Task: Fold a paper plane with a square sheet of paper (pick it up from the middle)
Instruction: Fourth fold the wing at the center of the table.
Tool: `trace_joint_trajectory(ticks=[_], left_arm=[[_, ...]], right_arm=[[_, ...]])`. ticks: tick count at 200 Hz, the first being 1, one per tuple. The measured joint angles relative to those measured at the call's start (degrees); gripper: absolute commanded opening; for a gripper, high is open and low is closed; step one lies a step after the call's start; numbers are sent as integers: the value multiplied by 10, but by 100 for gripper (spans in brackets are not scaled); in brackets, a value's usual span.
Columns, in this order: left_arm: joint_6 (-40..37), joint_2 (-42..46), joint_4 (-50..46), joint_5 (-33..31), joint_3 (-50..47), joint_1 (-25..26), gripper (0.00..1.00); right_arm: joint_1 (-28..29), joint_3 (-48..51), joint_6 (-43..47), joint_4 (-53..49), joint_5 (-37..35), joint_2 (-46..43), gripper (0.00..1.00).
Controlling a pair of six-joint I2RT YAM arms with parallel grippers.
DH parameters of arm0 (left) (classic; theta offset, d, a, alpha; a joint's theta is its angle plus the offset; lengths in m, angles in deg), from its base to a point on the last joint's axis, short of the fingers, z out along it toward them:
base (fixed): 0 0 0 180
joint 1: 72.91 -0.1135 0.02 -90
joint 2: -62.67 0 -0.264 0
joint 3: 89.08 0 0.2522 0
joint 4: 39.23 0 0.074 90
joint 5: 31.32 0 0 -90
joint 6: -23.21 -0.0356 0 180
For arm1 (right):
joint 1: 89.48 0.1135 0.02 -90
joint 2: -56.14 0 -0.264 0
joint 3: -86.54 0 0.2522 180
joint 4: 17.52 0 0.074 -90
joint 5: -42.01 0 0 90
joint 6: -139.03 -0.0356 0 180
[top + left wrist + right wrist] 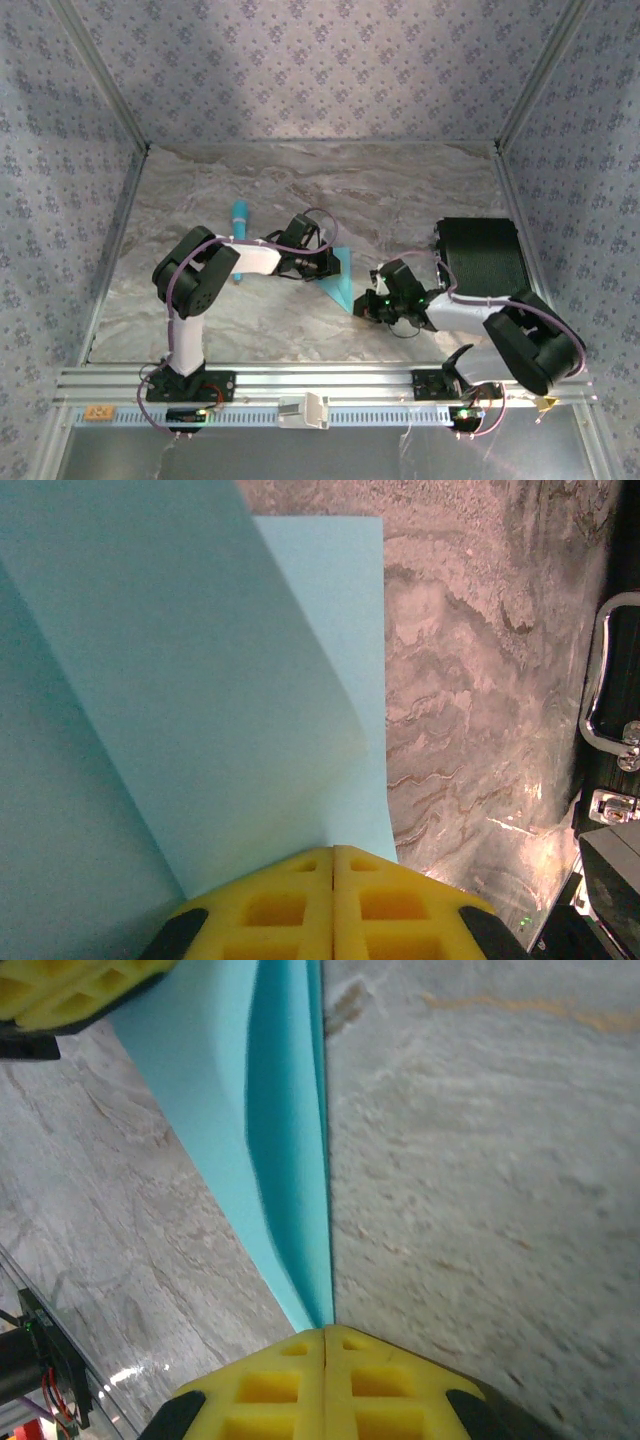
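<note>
The light cyan-blue sheet of paper (341,278) is folded into a narrow triangular shape and lies between the two arms at the table's middle. My left gripper (328,264) is shut and presses down on it below its upper edge; in the left wrist view the paper (200,680) spreads away from the closed yellow fingertips (300,895). My right gripper (366,303) is shut on the lower tip; in the right wrist view the folded paper (285,1160) runs edge-on up from the closed yellow fingertips (290,1380). The left gripper's yellow pads (60,990) show at that view's top left.
A slim turquoise pen-like stick (239,222) lies behind the left arm. A black case (484,256) with metal latches (612,730) sits at the right side of the marble table (300,180). An aluminium rail (320,385) runs along the near edge.
</note>
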Motion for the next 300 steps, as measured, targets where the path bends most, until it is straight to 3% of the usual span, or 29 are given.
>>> trace_joint_trajectory(ticks=[77, 149, 198, 300], left_arm=[[0, 0, 0, 0, 1, 1, 7], [0, 0, 0, 0, 1, 1, 7], [0, 0, 0, 0, 1, 1, 7], [0, 0, 0, -1, 2, 0, 7]], right_arm=[[-15, -37, 2, -100, 2, -57, 0], [-12, -171, 5, -64, 11, 108, 0], [-3, -211, 4, -63, 11, 151, 0], [-11, -165, -5, 19, 21, 186, 0]])
